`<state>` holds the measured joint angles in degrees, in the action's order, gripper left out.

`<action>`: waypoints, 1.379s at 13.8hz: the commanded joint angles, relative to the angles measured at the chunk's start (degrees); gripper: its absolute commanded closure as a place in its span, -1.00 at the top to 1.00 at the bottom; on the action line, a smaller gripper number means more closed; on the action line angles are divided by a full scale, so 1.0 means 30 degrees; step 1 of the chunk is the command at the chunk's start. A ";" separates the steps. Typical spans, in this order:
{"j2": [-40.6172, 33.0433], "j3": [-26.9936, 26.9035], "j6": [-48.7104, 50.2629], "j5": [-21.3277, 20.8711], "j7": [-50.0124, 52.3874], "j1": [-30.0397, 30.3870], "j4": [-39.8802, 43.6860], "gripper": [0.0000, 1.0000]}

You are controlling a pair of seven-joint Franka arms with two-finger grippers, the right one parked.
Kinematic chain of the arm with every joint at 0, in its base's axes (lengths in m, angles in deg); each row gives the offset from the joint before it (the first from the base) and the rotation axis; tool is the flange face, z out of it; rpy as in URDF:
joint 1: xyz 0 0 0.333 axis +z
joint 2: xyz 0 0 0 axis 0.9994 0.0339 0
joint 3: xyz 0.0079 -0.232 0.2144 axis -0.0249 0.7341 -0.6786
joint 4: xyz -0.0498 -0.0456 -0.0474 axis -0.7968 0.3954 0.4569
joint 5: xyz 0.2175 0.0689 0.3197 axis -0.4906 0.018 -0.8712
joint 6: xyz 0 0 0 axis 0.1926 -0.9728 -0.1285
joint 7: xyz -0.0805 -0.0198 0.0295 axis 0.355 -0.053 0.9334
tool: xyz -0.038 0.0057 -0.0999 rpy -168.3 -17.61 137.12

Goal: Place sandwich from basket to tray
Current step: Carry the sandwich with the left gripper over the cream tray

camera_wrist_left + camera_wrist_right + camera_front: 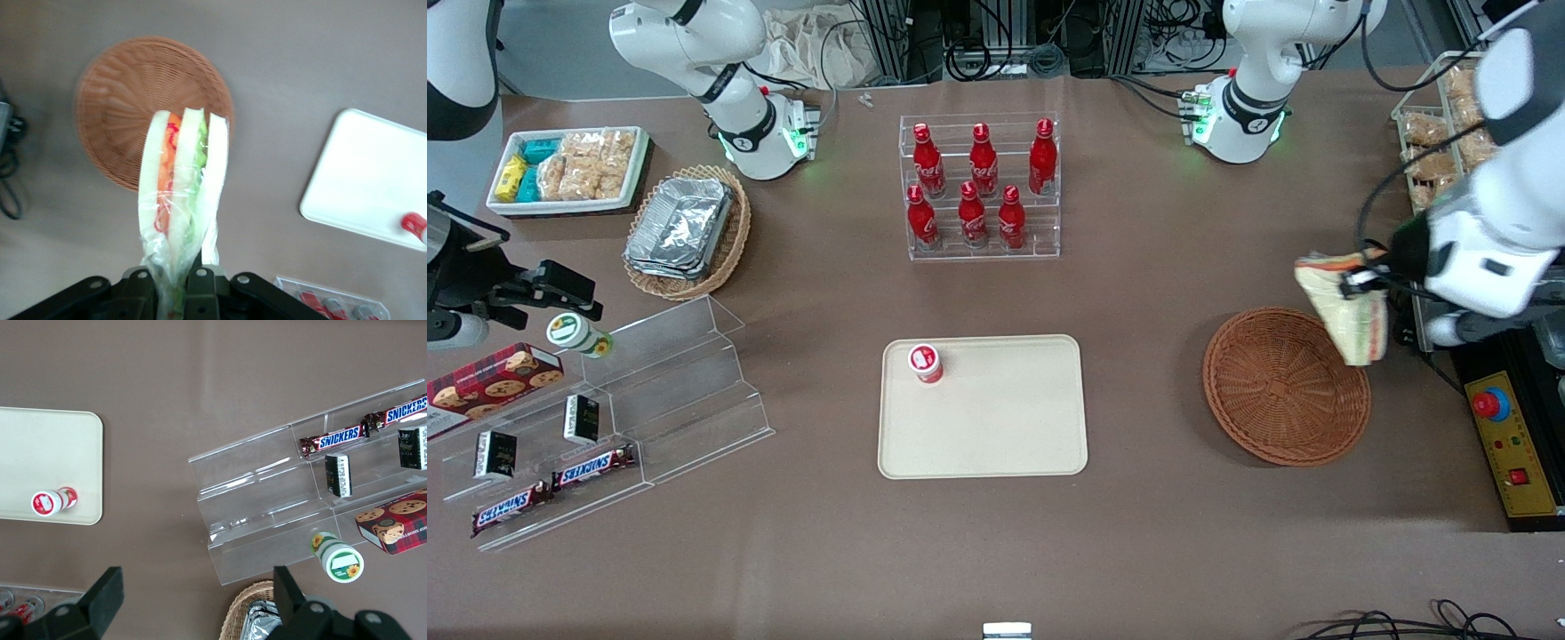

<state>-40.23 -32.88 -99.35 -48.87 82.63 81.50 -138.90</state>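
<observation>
The end effector [1360,286] grips one sandwich [1344,307] above one basket [1286,387]; one tray [996,422] lies apart

Six red bottles [980,187] in clear rack, Snickers bars [551,487], foil trays [679,227], cookie box [489,382]

We get even, bright overhead light with soft, short shadows on the worktop [1156,293]. The clear shelf [267,500] throws some glare. Up close the sandwich [181,200] looks soft, and the tray [367,180] washes out white.
</observation>
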 commanded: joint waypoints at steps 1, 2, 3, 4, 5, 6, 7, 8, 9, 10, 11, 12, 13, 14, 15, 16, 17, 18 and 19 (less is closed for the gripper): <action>0.1371 0.1852 -0.0978 -0.0879 0.1988 -0.0538 0.0981 -0.87; 0.1897 0.2323 -0.1914 -0.0825 0.2664 -0.0714 0.0981 -0.87; 0.2541 0.2821 -0.2939 -0.0679 0.2931 -0.0947 0.0981 -0.87; 0.3330 0.3203 -0.3964 -0.0678 0.3108 -0.1298 0.0952 -0.88; 0.4324 0.3381 -0.4961 -0.0823 0.3661 -0.2026 0.0981 -0.88; 0.5291 0.3382 -0.6044 -0.0853 0.3754 -0.2643 0.1039 -0.88; 0.6258 0.3382 -0.7041 -0.0766 0.3667 -0.2765 0.1040 -0.88; 0.7254 0.3527 -0.7950 -0.0737 0.3667 -0.2911 0.1040 -0.88; 0.8076 0.3674 -0.8800 -0.0852 0.3725 -0.3493 0.1069 -0.95; 0.8809 0.3646 -0.9476 -0.0999 0.3667 -0.4079 0.1214 -1.00; 0.9513 0.3646 -0.9947 -0.1203 0.3667 -0.4404 0.1332 -1.00; 1.0216 0.3646 -1.0270 -0.1437 0.3638 -0.4436 0.1623 -1.00; 1.0890 0.3675 -1.0506 -0.1613 0.3579 -0.4494 0.1887 -1.00; 1.1332 0.3675 -1.0711 -0.1644 0.3579 -0.4698 0.1947 -1.00; 1.1568 0.3646 -1.0829 -0.1732 0.3550 -0.4932 0.1948 -1.00; 1.1803 0.3646 -1.0830 -0.2051 0.3520 -0.4963 0.1919 -1.00; 1.1921 0.3675 -1.0859 -0.2287 0.3520 -0.4963 0.1890 -1.00; 1.2125 0.3675 -1.0859 -0.2318 0.3520 -0.4992 0.1860 -1.00; 1.2243 0.3675 -1.0859 -0.2318 0.3520 -0.4993 0.1860 -1.00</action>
<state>-4.89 -21.89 -132.22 -54.60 92.81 67.04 -135.29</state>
